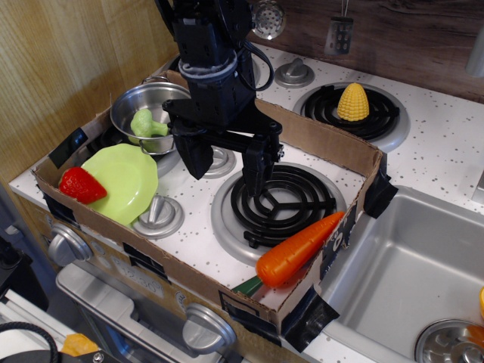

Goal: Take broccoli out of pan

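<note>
The broccoli (147, 122) sits inside the pan (130, 99), back left on the toy stove. The claw (225, 168) hangs spread wide and empty, just right of the pan, above the tabletop (198, 228).

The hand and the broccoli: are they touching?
Apart. The single view shows the open hand over the stovetop, with bare pan rim between it and the broccoli.

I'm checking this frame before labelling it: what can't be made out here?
- Pan: its right rim and handle are hidden behind the gripper.
- Broccoli: its underside is hidden by the pan wall.
- Carrot: its leafy end is partly behind the cardboard edge.
- Arm: cut off by the top edge.
</note>
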### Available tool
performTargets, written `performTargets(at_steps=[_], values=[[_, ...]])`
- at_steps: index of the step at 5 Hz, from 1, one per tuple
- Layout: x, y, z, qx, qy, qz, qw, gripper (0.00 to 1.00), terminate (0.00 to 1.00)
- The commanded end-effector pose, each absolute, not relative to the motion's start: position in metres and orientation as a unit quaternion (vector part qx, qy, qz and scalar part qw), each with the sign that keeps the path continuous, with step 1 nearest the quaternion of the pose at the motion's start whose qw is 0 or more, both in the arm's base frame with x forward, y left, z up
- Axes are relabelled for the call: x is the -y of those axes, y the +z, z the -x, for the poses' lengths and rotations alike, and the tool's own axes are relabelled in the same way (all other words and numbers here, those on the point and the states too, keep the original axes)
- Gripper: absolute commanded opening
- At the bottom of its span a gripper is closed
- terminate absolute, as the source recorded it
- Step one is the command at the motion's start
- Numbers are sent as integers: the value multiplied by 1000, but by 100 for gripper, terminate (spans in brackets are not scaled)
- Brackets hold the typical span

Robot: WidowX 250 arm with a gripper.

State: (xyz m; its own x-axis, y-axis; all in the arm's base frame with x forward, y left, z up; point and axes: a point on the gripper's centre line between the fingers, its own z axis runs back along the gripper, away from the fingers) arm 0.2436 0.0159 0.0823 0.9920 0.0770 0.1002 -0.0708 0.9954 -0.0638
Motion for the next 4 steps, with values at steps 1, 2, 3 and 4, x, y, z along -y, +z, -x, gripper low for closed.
performTargets(at_steps=[1,2,3,4], values=[[-16,82,-244,51,37,30,998,100,0],[-38,90,-263,62,20,19,998,100,0],[-69,109,-284,80,2,-15,997,100,0],[-95,128,-296,91,-13,-53,994,100,0]])
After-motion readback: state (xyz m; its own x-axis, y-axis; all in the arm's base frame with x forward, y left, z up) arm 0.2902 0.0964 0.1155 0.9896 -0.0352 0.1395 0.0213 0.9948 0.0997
